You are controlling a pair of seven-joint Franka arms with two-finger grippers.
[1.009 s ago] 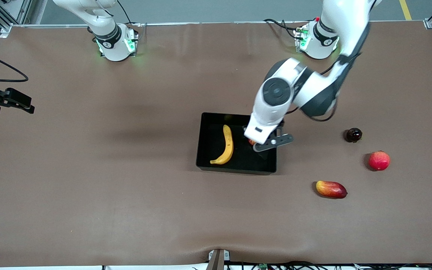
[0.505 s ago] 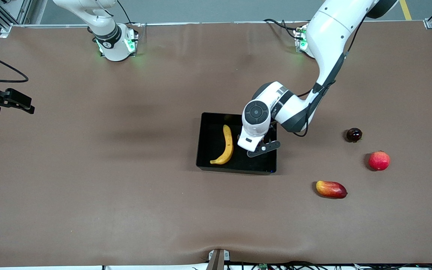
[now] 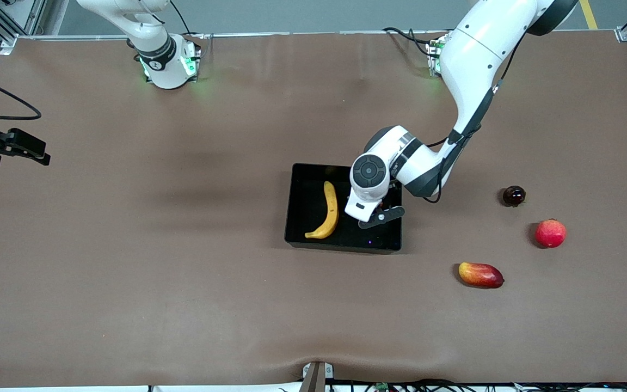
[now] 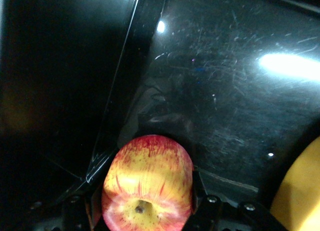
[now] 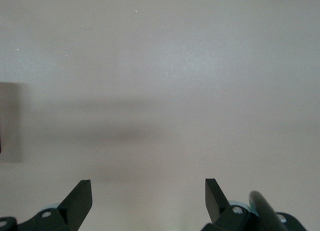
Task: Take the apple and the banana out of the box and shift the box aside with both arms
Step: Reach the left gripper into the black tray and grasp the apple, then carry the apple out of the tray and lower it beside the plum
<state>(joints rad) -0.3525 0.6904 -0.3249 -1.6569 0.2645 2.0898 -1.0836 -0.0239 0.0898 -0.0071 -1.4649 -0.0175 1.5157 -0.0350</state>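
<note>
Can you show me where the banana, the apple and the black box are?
banana (image 3: 330, 213): front view, middle of its curve.
apple (image 4: 147, 181): left wrist view, streaky skin.
black box (image 3: 298, 204): front view, bare floor.

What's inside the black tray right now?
The tray holds the banana and the apple, between the left gripper's fingers. The arm covers the apple from the front.
</note>
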